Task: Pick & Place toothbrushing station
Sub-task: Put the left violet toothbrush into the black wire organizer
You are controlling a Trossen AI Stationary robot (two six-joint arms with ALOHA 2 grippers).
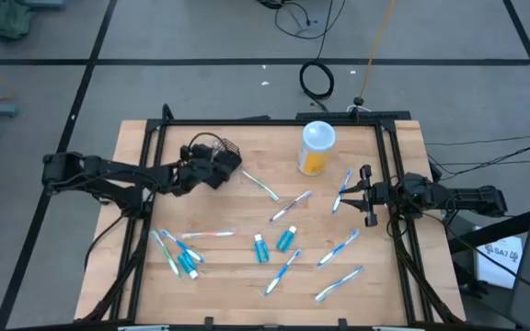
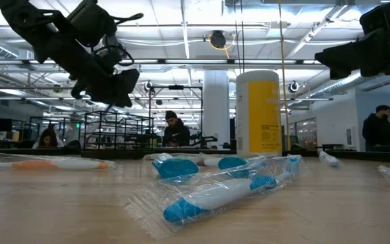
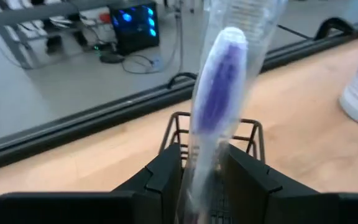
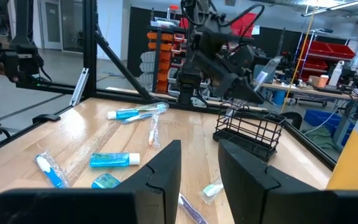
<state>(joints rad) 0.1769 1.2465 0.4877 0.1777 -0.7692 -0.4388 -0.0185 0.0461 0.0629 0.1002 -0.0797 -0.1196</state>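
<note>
Wooden tabletop | our left tool pinches a wrapped toothbrush over the basket at 10 o'clock | our right tool spread, empty, at 3 o'clock | loose brushes, tubes toward 6.

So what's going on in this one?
The left gripper has a wrapped toothbrush between its fingers, right above the black wire basket at the table's back left. The right gripper hovers empty and open near the right edge. More toothbrushes and teal tubes lie scattered on the wooden table, beside a yellow canister.
</note>
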